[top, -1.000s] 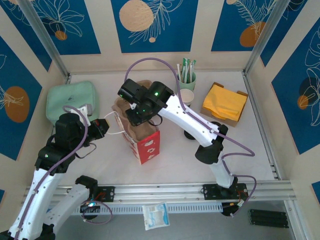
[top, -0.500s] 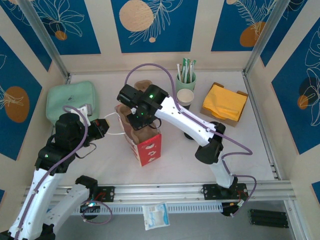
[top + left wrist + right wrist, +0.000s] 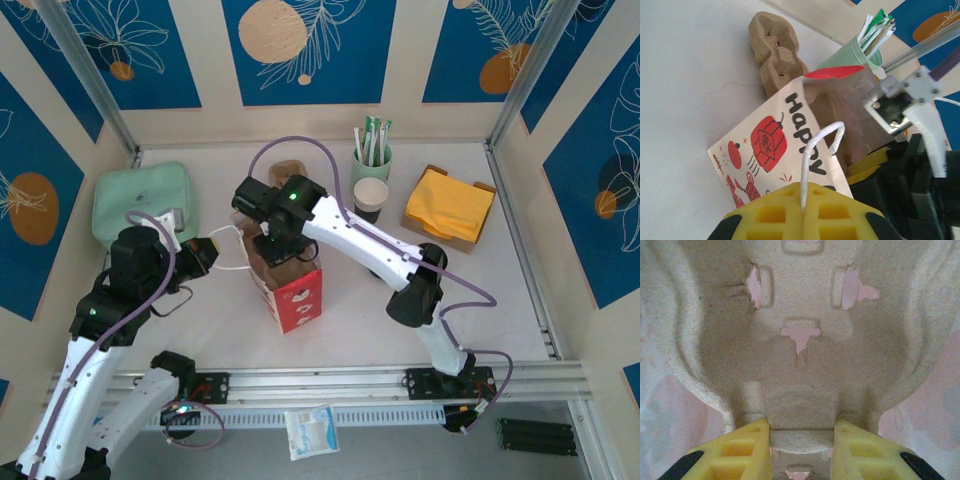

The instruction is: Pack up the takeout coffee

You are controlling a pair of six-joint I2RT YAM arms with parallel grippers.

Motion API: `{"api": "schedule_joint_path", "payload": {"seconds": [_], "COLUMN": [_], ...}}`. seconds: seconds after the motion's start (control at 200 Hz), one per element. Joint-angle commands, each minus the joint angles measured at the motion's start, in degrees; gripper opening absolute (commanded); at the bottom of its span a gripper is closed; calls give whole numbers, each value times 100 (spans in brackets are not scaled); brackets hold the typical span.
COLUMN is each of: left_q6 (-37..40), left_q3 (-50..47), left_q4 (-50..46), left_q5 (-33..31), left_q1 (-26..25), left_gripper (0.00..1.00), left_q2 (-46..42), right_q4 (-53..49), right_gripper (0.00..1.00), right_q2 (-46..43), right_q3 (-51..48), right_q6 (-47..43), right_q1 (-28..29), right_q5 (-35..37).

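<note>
The takeout coffee (image 3: 371, 197), a small white cup with a dark lower band, stands on the table right of the bag, with neither gripper touching it. My left gripper (image 3: 207, 255) (image 3: 802, 192) is shut on the white loop handle (image 3: 815, 150) of the red-and-white paper bag (image 3: 292, 290) (image 3: 785, 145). My right gripper (image 3: 272, 250) (image 3: 801, 435) is opening around the middle rib of a brown pulp cup carrier (image 3: 800, 355). The carrier is down in the bag's open mouth.
A second pulp carrier (image 3: 288, 170) (image 3: 775, 50) lies behind the bag. A pale green cup of sticks (image 3: 372, 155) (image 3: 855, 50) stands behind the coffee. A box of yellow napkins (image 3: 448, 207) sits at the right, and a green pouch (image 3: 143, 203) at the far left.
My right gripper has moved down with the carrier, sinking it into the bag. The left gripper has kept still on the handle.
</note>
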Motion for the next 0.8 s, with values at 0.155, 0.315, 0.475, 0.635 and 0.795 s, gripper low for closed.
{"api": "schedule_joint_path", "payload": {"seconds": [0.155, 0.315, 0.475, 0.635, 0.795], "left_q6": [-68, -78, -70, -65, -73], "left_q3": [80, 57, 53, 9, -17], "left_q4": [72, 87, 60, 58, 58], "left_q5": [135, 153, 153, 162, 165], "left_q1": [57, 62, 57, 52, 57], "left_gripper": [0, 0, 0, 0, 0], "left_q2": [-27, -28, -36, -38, -30], "right_q4": [-222, -135, 141, 514, 940], "right_gripper": [29, 29, 29, 29, 29], "right_q2": [276, 319, 261, 199, 222], "right_q3": [-75, -241, -595, -1018, -1453], "right_q6": [130, 190, 284, 407, 561], "right_q1": [-37, -36, -69, -101, -131], "right_q5": [-89, 24, 50, -22, -156]}}
